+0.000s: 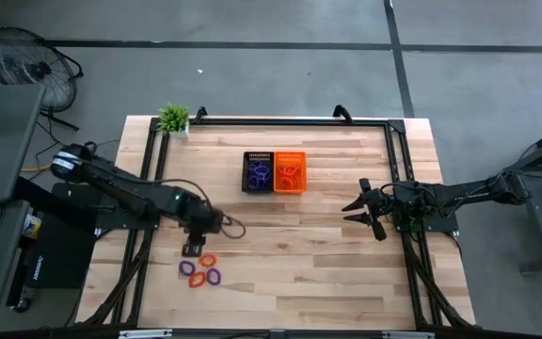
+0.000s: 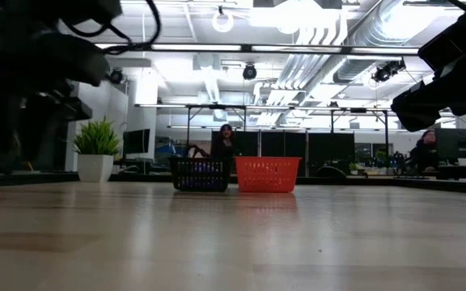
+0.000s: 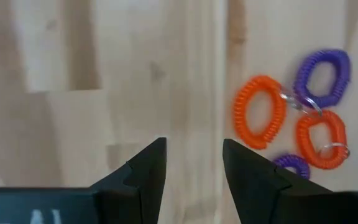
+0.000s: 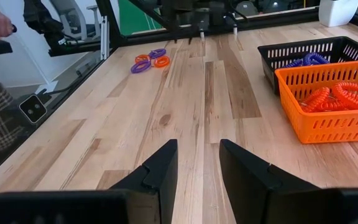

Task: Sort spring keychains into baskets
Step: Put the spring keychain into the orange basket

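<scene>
spring keychains [image 1: 200, 271] still loose on the tabletop [image 1: 299, 254] number four as far as i can count: two orange and two purple, bunched near the front-left edge. the left wrist view shows them touching one another, one purple loop partly cut off behind a finger. the rest already sit in the baskets at the back middle of the tabletop: purple coils in the black basket [image 1: 258, 172], orange coils in the orange basket [image 1: 290, 172], the two baskets standing side by side and touching. so by my judgement most of the sorting is done and only this last cluster is left.

the left gripper [image 1: 193, 249] hangs just beside the cluster, over bare wood, its fingers apart and holding nothing. the right gripper [image 1: 363, 214] waits well apart at the right side, fingers parted too and empty.

how many keychains lie in each basket cannot be counted; they overlap and the mesh walls hide them. in the low view only one red loop shows at the far left edge, and both arms are dark blurs.
</scene>
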Controlling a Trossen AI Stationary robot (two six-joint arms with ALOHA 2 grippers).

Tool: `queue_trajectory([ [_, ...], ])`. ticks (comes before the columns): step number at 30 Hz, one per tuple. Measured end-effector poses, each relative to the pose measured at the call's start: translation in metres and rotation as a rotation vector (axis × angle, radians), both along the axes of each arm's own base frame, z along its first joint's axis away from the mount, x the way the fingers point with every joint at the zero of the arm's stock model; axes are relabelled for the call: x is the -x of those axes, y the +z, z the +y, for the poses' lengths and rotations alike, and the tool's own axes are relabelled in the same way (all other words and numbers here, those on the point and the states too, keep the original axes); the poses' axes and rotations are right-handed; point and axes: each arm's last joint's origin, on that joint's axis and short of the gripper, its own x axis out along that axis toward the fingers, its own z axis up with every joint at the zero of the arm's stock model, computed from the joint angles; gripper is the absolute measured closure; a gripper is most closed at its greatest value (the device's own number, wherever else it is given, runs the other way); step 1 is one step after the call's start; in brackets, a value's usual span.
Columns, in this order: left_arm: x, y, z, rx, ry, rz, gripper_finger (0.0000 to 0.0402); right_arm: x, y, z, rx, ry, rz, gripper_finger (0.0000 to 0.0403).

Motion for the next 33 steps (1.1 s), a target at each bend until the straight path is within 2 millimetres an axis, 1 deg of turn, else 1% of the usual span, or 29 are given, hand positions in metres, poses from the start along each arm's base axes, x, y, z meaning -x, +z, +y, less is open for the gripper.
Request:
queue_trajectory([
  [5,0.005,-0.005,-0.021,-0.007,-0.088,-0.059,0.0245,0.0,0.0,0.0,0.0,0.0,0.001,0.0289],
  [8,0.008,-0.006,-0.028,-0.028,-0.068,-0.073,0.0245,0.0,0.0,0.0,0.0,0.0,0.0,0.0289],
  [11,0.009,-0.005,-0.033,-0.01,-0.028,-0.072,0.0245,0.0,0.0,0.0,0.0,0.0,0.0,0.0289],
  [14,0.009,-0.008,-0.038,-0.001,0.012,-0.059,0.0245,0.0,0.0,0.0,0.0,0.0,0.0,0.0289],
  [22,0.001,-0.027,-0.049,0.008,0.082,0.004,0.0245,0.0,0.0,0.0,0.0,0.0,0.0,0.0289],
  [26,-0.003,-0.033,-0.051,-0.002,0.124,0.024,0.0245,0.0,0.0,0.0,0.0,0.0,0.0,0.0289],
  [33,-0.007,-0.044,-0.055,-0.025,0.145,0.049,0.0245,0.0,0.0,0.0,0.0,0.0,0.0,0.0289],
])
